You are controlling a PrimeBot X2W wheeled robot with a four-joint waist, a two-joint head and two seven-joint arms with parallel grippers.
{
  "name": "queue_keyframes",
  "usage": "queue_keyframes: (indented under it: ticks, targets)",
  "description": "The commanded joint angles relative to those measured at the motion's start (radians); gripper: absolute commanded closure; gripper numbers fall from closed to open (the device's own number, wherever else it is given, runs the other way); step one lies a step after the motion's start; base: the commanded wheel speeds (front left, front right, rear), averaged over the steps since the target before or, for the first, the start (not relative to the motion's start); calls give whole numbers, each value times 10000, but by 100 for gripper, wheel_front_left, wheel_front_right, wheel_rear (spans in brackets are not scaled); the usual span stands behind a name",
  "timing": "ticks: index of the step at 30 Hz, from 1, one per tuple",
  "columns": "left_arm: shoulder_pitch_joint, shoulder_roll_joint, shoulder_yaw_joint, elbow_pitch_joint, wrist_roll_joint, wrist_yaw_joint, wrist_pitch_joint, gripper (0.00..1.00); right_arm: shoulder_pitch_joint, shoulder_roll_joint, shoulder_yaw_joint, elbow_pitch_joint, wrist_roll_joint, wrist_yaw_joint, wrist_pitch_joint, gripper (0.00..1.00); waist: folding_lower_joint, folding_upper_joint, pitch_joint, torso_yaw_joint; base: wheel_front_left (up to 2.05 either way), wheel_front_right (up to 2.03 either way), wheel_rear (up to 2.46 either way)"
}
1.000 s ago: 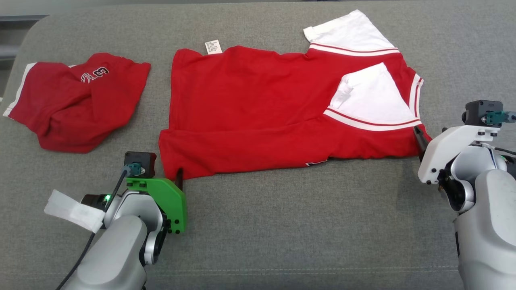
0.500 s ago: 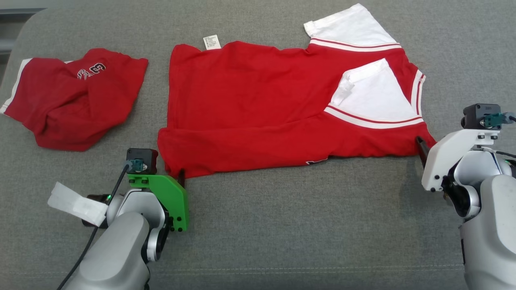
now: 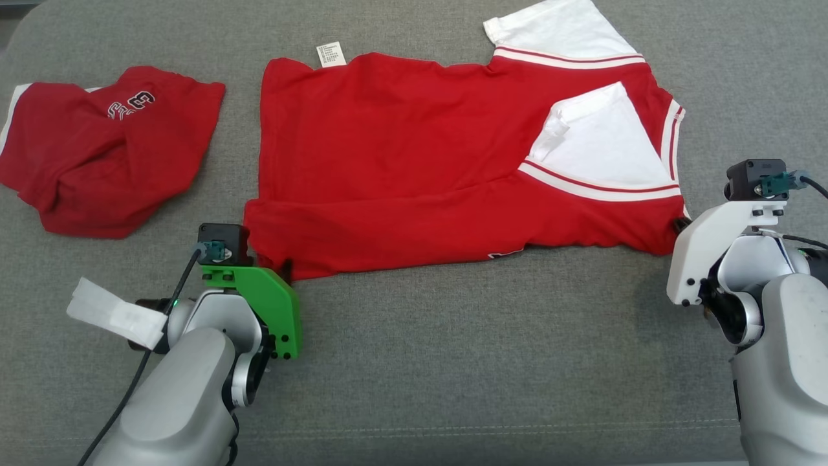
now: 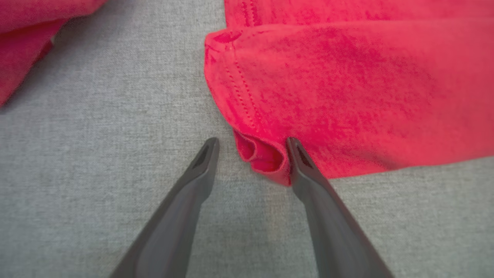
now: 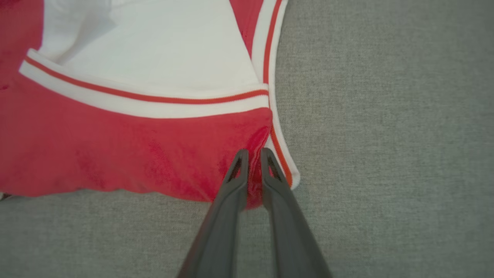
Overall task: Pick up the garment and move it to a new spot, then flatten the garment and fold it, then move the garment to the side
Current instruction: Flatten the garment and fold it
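The garment (image 3: pixel 414 162) is a red shirt with white sleeves, spread on the grey cushion with its near long edge folded over. My left gripper (image 4: pixel 251 148) is open at the shirt's near left corner (image 3: pixel 275 255). The bunched hem corner (image 4: pixel 262 158) lies between its fingers, against the right finger. My right gripper (image 5: pixel 253 154) is shut on a pinch of red cloth at the near right corner, beside the white striped collar band (image 5: pixel 278 146). In the head view the white wrist mount (image 3: pixel 705 246) covers most of that gripper.
A second red garment (image 3: pixel 103 155) with a white stripe and a number print lies crumpled at the far left. The grey cushion (image 3: pixel 485 349) stretches wide in front of the shirt, and its rounded back corner shows at the top left.
My right gripper's fingers have shut on the shirt's near right corner. My left gripper has edged forward around the near left corner. The head camera has shifted a little.
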Motion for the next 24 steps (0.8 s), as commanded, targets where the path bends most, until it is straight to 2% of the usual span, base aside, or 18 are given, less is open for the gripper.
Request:
queue_keyframes:
  ticks: [1,12,24]
  targets:
    - [106,-69,-126,194,-68,-75,186,100,-34,-44,6,75,-45,-3,87,100,0,-1,6,22,0,0,0]
    - [787,128,-4,54,-557,-287,299,100,1032,-103,-215,-221,502,-3,317,100,0,-1,-689,-2,0,0,0]
    - [2131,872,-72,-915,-1013,-341,801,100,3287,-177,-114,-1974,1307,-5,646,100,0,-1,-1717,-424,0,0,0]
